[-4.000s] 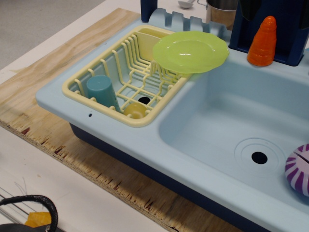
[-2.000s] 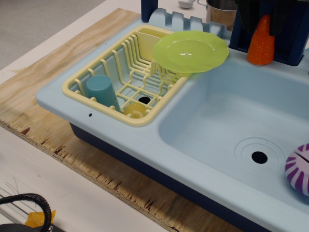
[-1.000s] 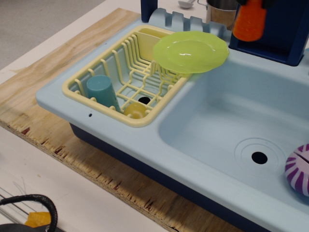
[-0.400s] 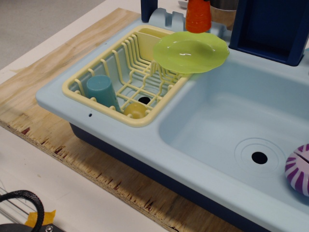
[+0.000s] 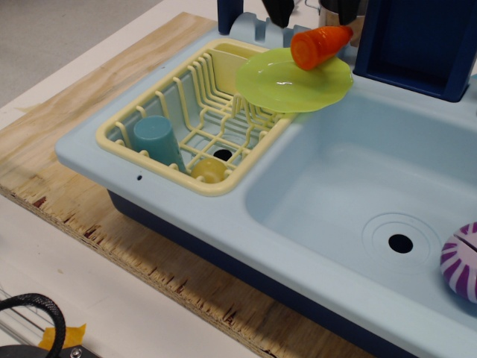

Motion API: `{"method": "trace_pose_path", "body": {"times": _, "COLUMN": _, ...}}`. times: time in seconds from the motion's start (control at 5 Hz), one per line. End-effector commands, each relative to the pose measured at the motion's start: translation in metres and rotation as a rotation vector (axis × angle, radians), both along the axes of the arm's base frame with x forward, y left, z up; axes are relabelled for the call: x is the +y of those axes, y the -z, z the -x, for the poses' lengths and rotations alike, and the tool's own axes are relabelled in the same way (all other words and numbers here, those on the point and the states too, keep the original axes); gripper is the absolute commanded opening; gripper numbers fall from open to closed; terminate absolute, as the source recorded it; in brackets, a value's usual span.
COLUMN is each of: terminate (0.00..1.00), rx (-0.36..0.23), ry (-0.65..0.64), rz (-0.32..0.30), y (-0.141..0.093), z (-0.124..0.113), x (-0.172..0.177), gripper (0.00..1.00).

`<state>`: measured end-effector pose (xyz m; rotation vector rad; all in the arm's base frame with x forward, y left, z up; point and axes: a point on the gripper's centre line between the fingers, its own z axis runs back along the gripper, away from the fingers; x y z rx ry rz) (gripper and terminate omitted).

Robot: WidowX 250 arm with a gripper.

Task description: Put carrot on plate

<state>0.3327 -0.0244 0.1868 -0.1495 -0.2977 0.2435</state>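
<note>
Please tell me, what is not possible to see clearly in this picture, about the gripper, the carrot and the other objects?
- Gripper: only two dark finger ends show at the top edge; the frame cuts off the rest, so open or shut is unclear.
- Carrot: lies tilted over the plate; whether it rests on the plate or is in the air cannot be told.
- Purple striped ball: cut off by the right edge.
- Metal pot: mostly hidden behind the gripper and the top edge.

The sink basin (image 5: 358,186) is lying open and bare across its middle, with only a purple striped ball (image 5: 460,261) sitting at its right edge. The dish rack (image 5: 153,112) is holding a teal cup (image 5: 156,140) and a small yellow cup (image 5: 209,170). The plate (image 5: 276,86), carrying the tilted carrot (image 5: 319,46), is overhanging the rack's far corner, and a dark blue panel (image 5: 425,41) is blocking the back.
</note>
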Motion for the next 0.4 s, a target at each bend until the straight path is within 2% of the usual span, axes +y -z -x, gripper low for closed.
{"method": "trace_pose_path", "body": {"times": 0.0, "terminate": 0.0, "rx": -0.048, "ry": -0.015, "rz": 0.004, "y": -0.012, "z": 0.0014, "x": 0.0017, "gripper": 1.0}}
{"method": "trace_pose_path", "body": {"times": 0.2, "terminate": 1.0, "rx": -0.048, "ry": -0.015, "rz": 0.004, "y": -0.012, "z": 0.0014, "x": 0.0017, "gripper": 1.0}}
